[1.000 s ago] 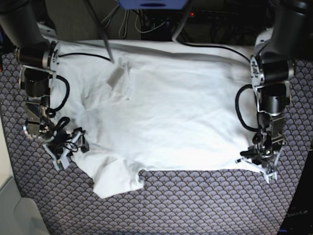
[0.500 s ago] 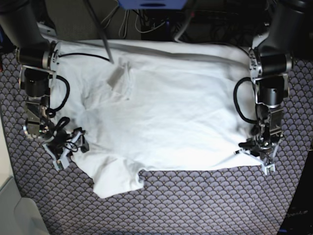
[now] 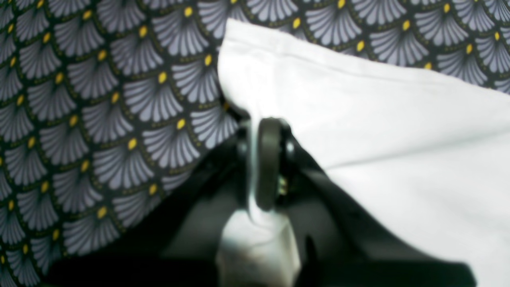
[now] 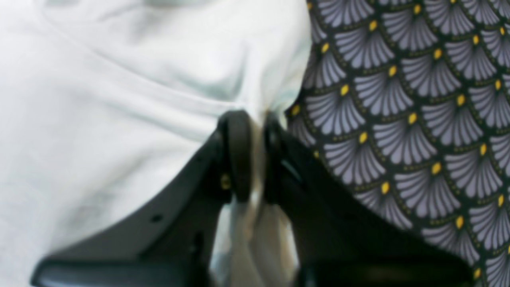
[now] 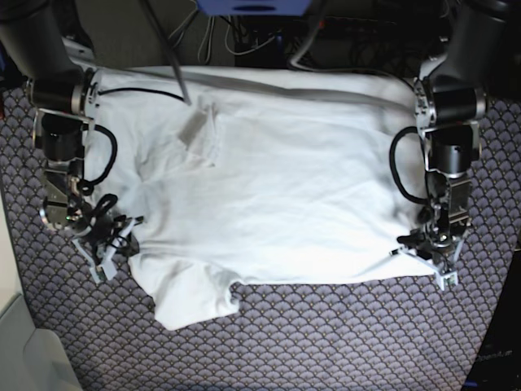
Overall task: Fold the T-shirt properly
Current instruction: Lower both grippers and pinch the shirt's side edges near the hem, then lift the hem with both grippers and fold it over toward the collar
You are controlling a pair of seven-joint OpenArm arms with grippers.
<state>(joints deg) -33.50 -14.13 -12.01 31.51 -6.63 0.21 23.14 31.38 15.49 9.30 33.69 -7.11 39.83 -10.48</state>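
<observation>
The T-shirt (image 5: 269, 187) is lying spread on the patterned bench (image 5: 326, 334). The left claw (image 3: 255, 159) is pinching its hem corner; the right claw (image 4: 255, 155) is pinching the sleeve-side edge. Both bites are looking thin: cloth risks slipping free on lifting, spoiling the fold.
</observation>
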